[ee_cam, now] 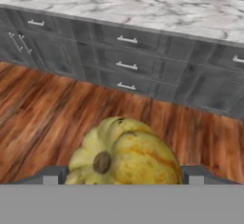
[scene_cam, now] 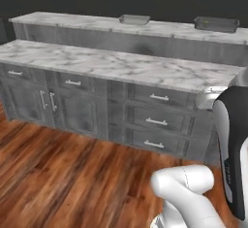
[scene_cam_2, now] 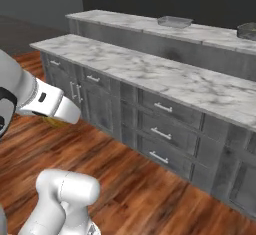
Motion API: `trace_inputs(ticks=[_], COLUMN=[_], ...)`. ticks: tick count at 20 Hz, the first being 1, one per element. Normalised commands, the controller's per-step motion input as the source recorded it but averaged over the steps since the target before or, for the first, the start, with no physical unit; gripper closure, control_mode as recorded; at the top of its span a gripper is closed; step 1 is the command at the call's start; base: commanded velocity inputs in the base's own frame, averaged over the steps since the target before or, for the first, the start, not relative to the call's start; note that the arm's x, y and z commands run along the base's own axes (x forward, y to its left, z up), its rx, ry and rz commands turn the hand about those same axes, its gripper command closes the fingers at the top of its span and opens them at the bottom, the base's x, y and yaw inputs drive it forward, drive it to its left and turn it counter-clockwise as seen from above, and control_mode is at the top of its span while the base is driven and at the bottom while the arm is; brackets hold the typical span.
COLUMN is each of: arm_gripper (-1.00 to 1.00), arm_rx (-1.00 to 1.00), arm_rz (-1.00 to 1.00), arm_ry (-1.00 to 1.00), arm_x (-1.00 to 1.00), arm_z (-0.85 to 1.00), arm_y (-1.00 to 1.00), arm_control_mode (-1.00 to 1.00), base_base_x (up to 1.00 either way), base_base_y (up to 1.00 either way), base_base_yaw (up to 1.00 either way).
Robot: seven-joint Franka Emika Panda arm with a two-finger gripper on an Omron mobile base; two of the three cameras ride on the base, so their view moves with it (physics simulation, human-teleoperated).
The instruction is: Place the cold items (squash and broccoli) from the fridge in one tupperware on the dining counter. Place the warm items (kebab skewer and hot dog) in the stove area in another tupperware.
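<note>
Tool (ee_cam: 123, 180) pinches the yellow squash (ee_cam: 125, 154) over the wood floor short of the bench (scene_cam: 121, 64), both tupperwares (scene_cam: 134, 19) (scene_cam: 216, 24) on the far dining counter look empty, so all four items are judged still outstanding.

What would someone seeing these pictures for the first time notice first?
A yellow squash sits between the tool fingers, close in the hand view. Beyond it runs a grey marble-topped counter with drawers, over a wood floor. Two shallow tupperware containers stand on the raised back counter.
</note>
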Motion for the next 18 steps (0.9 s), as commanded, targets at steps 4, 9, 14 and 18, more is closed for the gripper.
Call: trace_inputs(ticks=[4, 9, 14, 18], arm_gripper=[1.0, 1.0, 1.0, 1.0], arm_rx=[0.0, 0.0, 0.0, 0.0], arm_rz=[0.0, 0.0, 0.0, 0.0], arm_ry=[0.0, 0.0, 0.0, 0.0], arm_x=[0.0, 0.0, 0.0, 0.0], arm_z=[0.0, 0.0, 0.0, 0.0], arm_y=[0.0, 0.0, 0.0, 0.0], arm_control_mode=[1.0, 1.0, 1.0, 1.0], base_base_x=[1.0, 1.0, 1.0, 0.98], base_base_y=[0.3, 0.64, 1.0, 1.0], base_base_yaw=[0.15, 0.05, 0.0, -0.03])
